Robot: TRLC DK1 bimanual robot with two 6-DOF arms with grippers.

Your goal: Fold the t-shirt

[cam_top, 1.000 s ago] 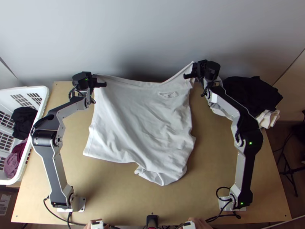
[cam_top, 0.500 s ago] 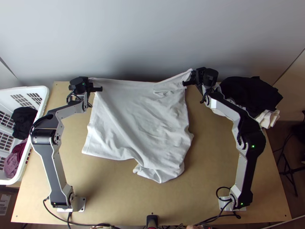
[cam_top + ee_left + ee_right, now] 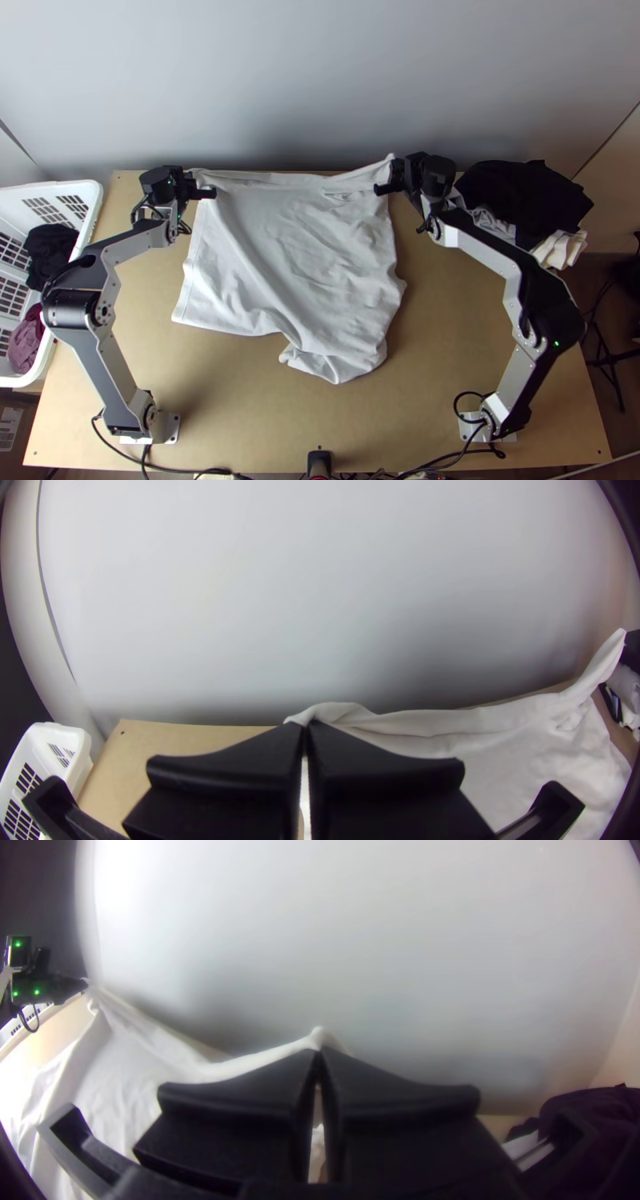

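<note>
- The shirt (image 3: 288, 256) is white and lies on the table (image 3: 240, 400) between the two arms, mostly spread, with long slanting creases across its middle.
- The left gripper (image 3: 192, 178) is at the table's far edge, closed on the shirt's far left corner; in the left wrist view its two fingers (image 3: 233, 767) meet, with a bit of cloth standing up just past their tips.
- The right gripper (image 3: 395, 168) is closed on the far right corner, its fingers (image 3: 233, 1107) together in the right wrist view, and white cloth peaks at their tips.
- Between the grippers the shirt's far edge dips, rising toward each; near the right gripper a narrow fold runs across the cloth.
- The near left corner lies flat on the wood, while the near right part is rumpled, with a small flap tucked and turned at the near edge.
- A white basket (image 3: 98, 200) stands at the table's left edge, holding black cloth (image 3: 52, 248) and purple cloth (image 3: 28, 340).
- A dark pile (image 3: 532, 192) lies at the far right, beyond the right arm, with cream cloth (image 3: 560, 248) sticking out beside it.
- A pale wall (image 3: 320, 80) rises behind the table.
</note>
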